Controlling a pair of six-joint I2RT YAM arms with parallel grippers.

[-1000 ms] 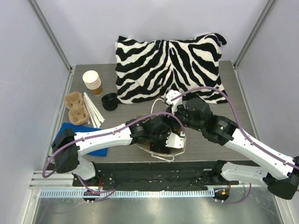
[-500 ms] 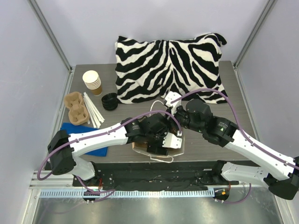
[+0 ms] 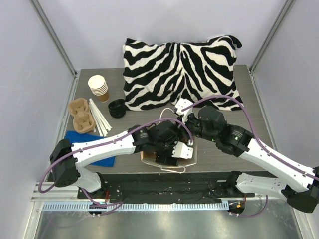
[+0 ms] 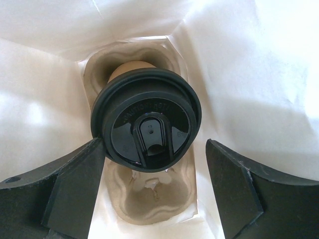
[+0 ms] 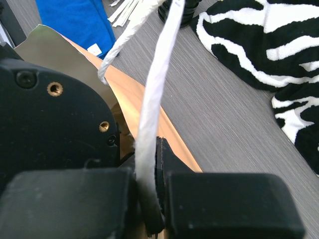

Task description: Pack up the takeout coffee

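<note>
Left gripper (image 4: 153,159) gapes wide around the takeout coffee (image 4: 144,117), which sits in a pulp carrier (image 4: 149,201); right gripper (image 5: 148,191) pinches the bag's white handle (image 5: 158,84).

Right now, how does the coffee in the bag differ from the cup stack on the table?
The takeout coffee wears a black lid; the cup stack is lidless. The coffee is a single cup seated in a pulp carrier inside the white bag; the stack stands bare on the table. Both are brown paper cups.

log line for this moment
left gripper: open inside bag | coffee: in tray | right gripper: shut on handle
</note>
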